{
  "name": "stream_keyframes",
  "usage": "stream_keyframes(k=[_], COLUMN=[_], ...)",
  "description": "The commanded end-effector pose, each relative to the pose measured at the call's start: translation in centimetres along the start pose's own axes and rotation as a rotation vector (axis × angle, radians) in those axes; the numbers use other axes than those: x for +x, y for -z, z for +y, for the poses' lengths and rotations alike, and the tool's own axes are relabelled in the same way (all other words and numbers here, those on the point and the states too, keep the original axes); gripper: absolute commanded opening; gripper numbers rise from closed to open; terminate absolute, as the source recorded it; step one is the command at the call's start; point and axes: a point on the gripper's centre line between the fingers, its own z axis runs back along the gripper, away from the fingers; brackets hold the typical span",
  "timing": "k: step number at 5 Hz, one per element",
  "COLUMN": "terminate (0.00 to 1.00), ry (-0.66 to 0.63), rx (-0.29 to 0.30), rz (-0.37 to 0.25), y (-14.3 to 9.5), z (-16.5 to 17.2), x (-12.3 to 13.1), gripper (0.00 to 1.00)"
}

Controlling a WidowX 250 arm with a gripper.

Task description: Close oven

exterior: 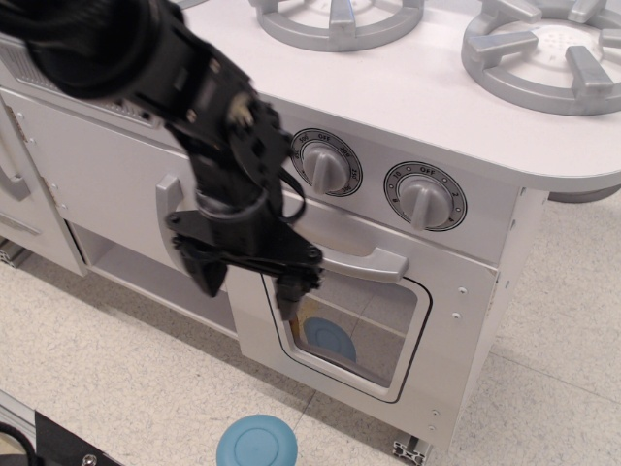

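Now the oven door [340,320] sits flush in its frame, task apparently complete. The gripper [247,282], fingers spread and empty, hangs left of the bar handle [364,260]. Next likely calls only for backing clear.

Hides the oven [388,320] handle's [374,262] left end behind the gripper [247,282]; possibly blue plate [328,340] inside, dim through glass.
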Motion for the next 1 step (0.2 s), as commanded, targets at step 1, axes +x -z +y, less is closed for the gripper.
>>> stream_keyframes(k=[1], terminate=[1.0], ry=[-0.001], rx=[-0.004], rz=[-0.039], y=[-1.15], z=[0.24], x=[0.82], gripper=[1.0])
